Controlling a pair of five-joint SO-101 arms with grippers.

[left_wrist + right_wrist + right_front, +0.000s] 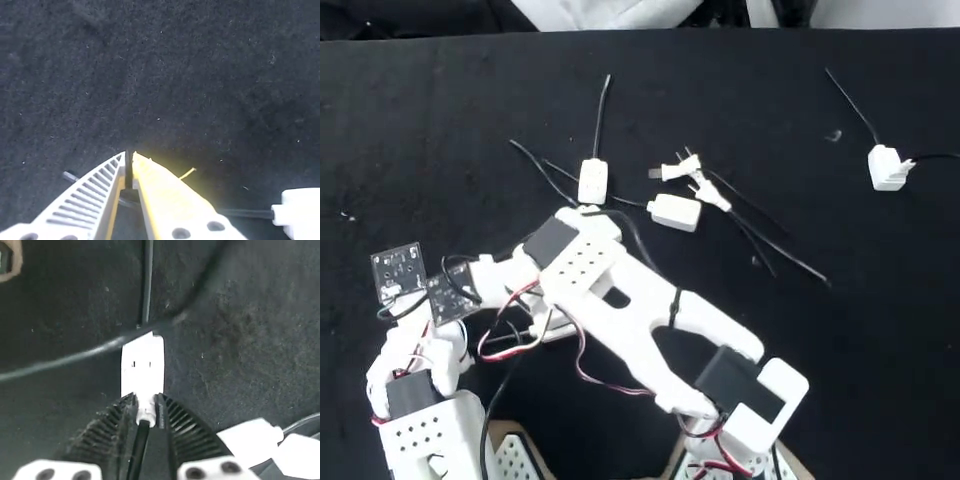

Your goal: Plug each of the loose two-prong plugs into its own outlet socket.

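Two grippers, both closed on work. The left gripper [130, 157] has its fingers drawn together on what looks like a black cord [245, 213], which runs off to a white connector [300, 212] (plug or socket, cannot tell). It is prob. pinning the lead so nothing drags across the black table cloth [420, 120]. Centre-left, the right gripper [145, 400] is clamped on a white two-prong plug [145, 414], its lead trailing back between the fingers. The plug's nose touches the near end of a white outlet socket [143, 360], in line w/ the socket's long axis, i.e. held for a straight push; whether the prongs are seated is hidden. A second lead crosses the socket's far end. Right of this lies a spare socket [675, 212], and just beyond it two loose plugs [677, 170] [712, 194], prongs bare, touching or nearly so, not yet mated. Well apart at far right is a white plug-socket pair [888, 167] w/ leads both sides, judged already joined. Pose: the left arm [420, 400] is folded close to its base, wrist low over the cloth. The right arm [650, 320] reaches diagonally from lower right across the left arm, w/ its wrist over the first socket. Task judged approx. mid-way.
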